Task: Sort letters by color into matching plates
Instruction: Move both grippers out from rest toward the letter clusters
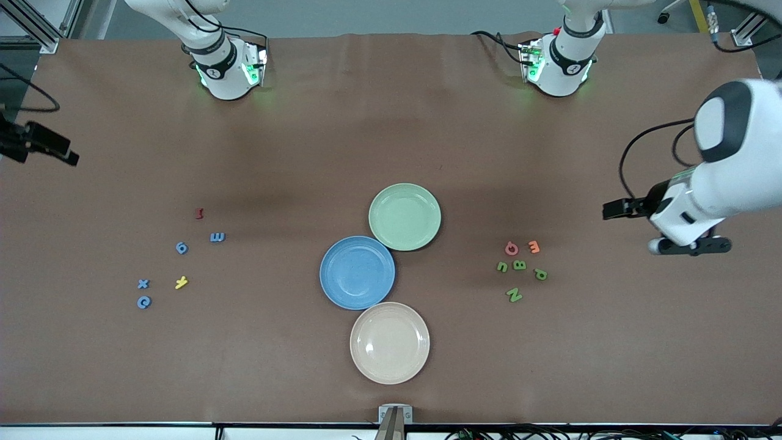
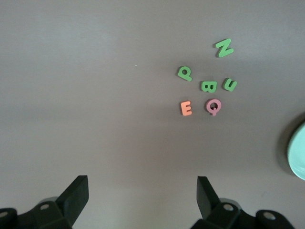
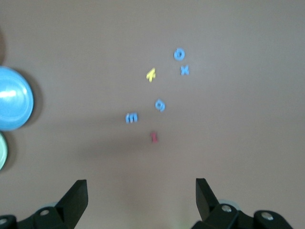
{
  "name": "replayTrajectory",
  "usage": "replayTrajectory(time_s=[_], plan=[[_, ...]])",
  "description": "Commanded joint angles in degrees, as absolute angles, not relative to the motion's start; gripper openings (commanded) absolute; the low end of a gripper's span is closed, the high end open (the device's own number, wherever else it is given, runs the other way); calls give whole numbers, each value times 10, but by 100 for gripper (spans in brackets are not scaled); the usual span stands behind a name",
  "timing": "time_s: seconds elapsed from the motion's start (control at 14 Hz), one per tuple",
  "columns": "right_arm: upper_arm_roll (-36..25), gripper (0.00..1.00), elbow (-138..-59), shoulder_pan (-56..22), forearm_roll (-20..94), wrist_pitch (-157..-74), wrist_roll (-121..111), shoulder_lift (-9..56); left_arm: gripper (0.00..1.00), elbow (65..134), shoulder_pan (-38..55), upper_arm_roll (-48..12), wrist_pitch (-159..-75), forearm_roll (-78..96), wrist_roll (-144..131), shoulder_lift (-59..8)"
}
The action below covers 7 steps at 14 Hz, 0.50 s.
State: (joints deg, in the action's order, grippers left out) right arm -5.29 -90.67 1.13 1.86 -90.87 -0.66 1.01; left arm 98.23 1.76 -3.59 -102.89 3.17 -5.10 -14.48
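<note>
The left gripper (image 2: 143, 200) hangs wide open and empty over bare table near the green letters (image 1: 519, 265); the right gripper (image 3: 141, 202), equally wide, moves high over the table, off to one side of the blue letters (image 1: 181, 247). Sorting hasn't begun: the green plate (image 1: 405, 217) and blue plate (image 1: 357, 272) sit empty mid-table. Next, I'd judge, comes a descent onto one letter.

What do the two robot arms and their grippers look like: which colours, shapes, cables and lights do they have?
Both arms are glossy white with rounded shells and black joint bands. The left arm carries a looping black cable; each round white base glows green, with black cables beside it. The left gripper and the right gripper have matte black, wedge-shaped fingers on black bodies with small screw holes.
</note>
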Motion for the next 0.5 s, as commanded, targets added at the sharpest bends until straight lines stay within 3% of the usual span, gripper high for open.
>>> replayTrajectory(time_s=[0.0, 0.21, 0.43], plan=[[-50, 100, -889, 22, 9, -933, -12, 82, 100, 1013, 32, -36, -1096, 30, -76, -172], [-50, 100, -896, 20, 10, -934, -11, 113, 100, 1020, 53, -36, -1161, 27, -105, -216], [-50, 100, -974, 19, 17, -1005, -4, 111, 100, 1045, 61, -36, -1225, 27, -107, -235]])
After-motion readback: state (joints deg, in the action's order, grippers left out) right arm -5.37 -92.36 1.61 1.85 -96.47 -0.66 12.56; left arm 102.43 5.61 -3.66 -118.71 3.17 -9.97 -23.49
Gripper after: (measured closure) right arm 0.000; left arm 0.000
